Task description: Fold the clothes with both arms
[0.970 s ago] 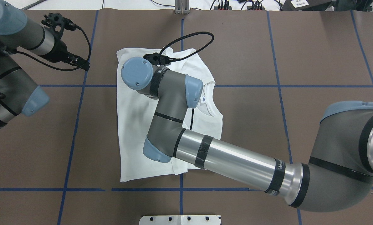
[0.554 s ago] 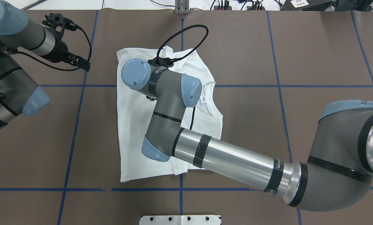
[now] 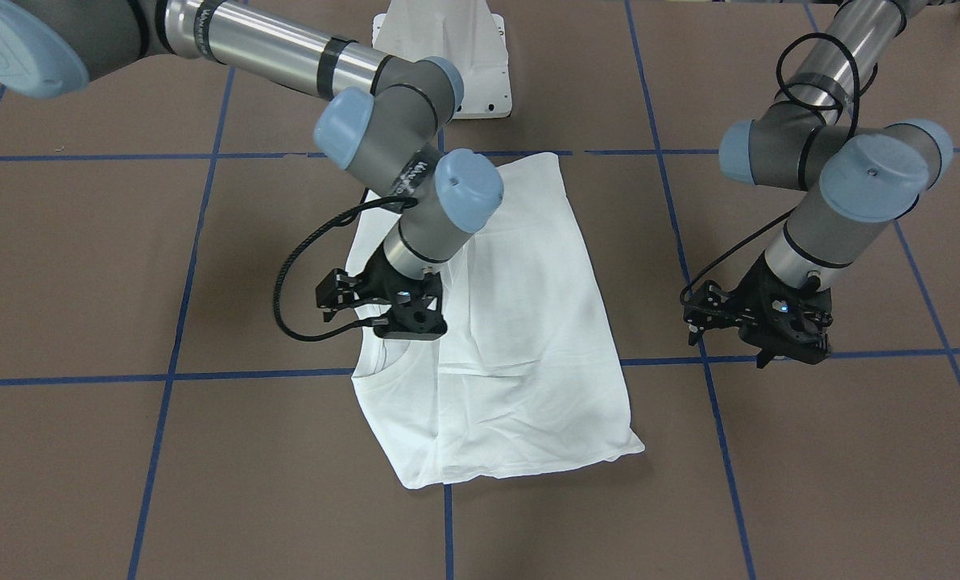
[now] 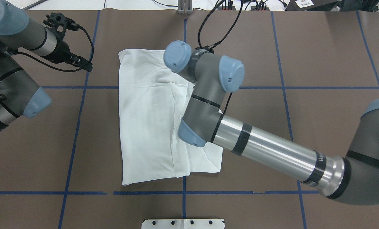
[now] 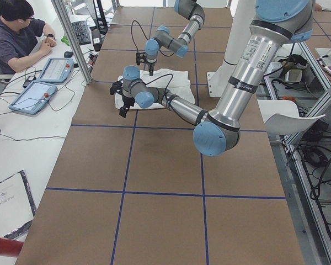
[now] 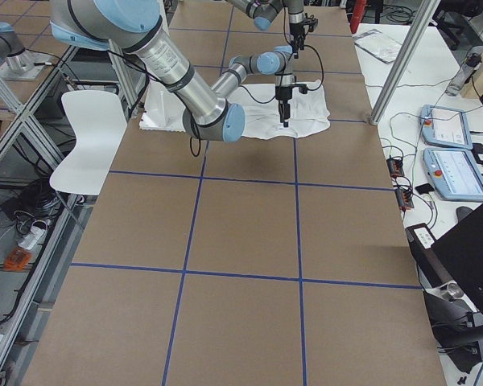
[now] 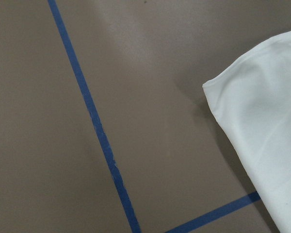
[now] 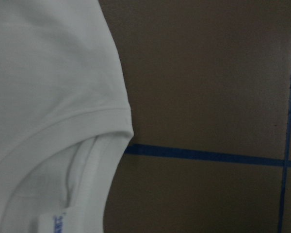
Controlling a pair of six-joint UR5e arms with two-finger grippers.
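Peering down from the right wrist, the camera catches what the overhead view hides under the right arm: the ribbed collar and a sliver of the neck label, with blue tape running off at 3 o'clock. The front-facing view shows both tools. The right gripper hangs just above the white T-shirt near the collar, its wrist bent steeply downward; its jaws are apart. The left gripper hovers over the bare brown table, well apart from the cloth, holding nothing, its two tips seemingly spread. Seen from overhead, the left arm is folded back at 9 to 10 o'clock. There the shirt lies flat at the table's centre, folded into a tall rectangle whose long axis runs 12 to 6 o'clock, collar on its 3 o'clock edge.
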